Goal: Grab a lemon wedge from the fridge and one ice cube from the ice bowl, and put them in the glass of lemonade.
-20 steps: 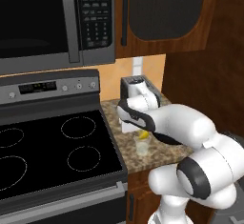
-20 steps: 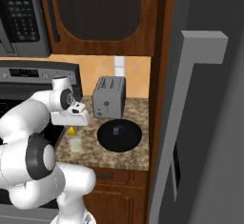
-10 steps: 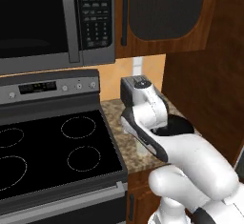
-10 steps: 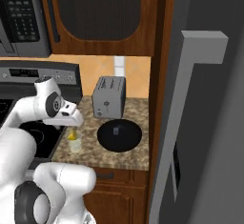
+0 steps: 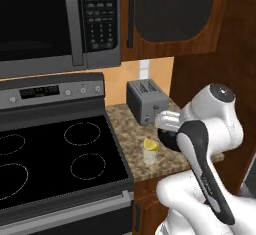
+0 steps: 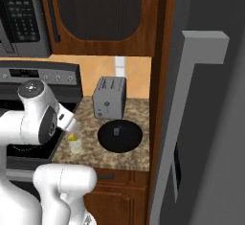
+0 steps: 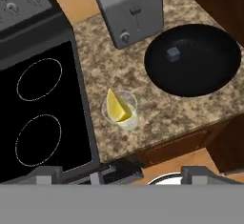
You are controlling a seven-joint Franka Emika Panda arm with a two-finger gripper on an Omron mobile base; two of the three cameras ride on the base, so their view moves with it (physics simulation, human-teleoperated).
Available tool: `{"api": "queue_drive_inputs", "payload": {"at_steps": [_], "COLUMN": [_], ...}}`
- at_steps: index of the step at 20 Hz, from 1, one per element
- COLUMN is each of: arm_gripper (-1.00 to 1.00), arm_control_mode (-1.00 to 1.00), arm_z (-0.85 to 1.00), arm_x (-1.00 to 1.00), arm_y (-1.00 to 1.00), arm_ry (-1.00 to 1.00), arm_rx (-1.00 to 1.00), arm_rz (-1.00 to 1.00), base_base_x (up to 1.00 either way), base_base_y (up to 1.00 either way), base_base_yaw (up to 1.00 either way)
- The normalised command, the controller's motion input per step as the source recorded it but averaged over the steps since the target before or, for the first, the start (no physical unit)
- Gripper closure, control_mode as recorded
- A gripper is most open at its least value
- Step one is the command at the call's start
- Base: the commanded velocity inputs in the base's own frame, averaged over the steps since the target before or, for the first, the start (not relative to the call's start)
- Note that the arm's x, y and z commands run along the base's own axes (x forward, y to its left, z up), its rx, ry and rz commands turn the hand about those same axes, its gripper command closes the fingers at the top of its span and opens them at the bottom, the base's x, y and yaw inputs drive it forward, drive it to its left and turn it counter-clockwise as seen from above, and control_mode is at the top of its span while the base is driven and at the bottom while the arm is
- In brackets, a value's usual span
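Observation:
The glass of lemonade (image 7: 121, 109) stands on the granite counter near the stove's edge, with the lemon wedge (image 7: 116, 107) resting inside it. My gripper (image 7: 123, 174) hangs above and in front of the glass, its fingers wide apart and holding nothing. The same glass (image 5: 150, 155) with the lemon wedge (image 5: 150, 144) stands left of my arm, and the glass (image 6: 75, 144) sits just below my hand. The black ice bowl (image 7: 209, 77) lies beside the glass with one ice cube (image 7: 172, 52) in it. The ice bowl (image 6: 129, 140) sits in front of the toaster. The fridge (image 6: 201, 123) rises at the right.
A silver toaster (image 6: 109, 97) stands at the back of the counter, behind the bowl. The black stove top (image 5: 50, 154) borders the counter on the left, with a microwave (image 5: 50, 24) above it. Wooden cabinets hang over the counter, whose front edge is close to the glass.
My gripper opened and let the lemon wedge go into the glass. The hand is still above the glass.

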Motion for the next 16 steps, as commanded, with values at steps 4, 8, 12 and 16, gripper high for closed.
{"api": "queue_drive_inputs", "payload": {"at_steps": [4, 8, 12, 16], "arm_gripper": [-1.0, -1.0, -1.0, -1.0], "arm_control_mode": [-1.0, -1.0, -1.0, -1.0], "arm_z": [-0.16, -0.01, -0.13, -0.93], "arm_x": [-0.89, -0.45, -0.29, -0.57], "arm_y": [-1.0, -0.45, 0.34, 1.0], "arm_ry": [-0.39, -0.15, -0.15, -0.34], "arm_rx": [0.88, 0.25, -0.15, -0.43], "arm_rz": [-0.04, -0.12, 0.1, 0.24], "base_base_x": [0.0, 0.0, 0.0, 0.0], "base_base_y": [0.0, 0.0, 0.0, 0.0], "base_base_yaw": [0.0, 0.0, 0.0, 0.0]}}
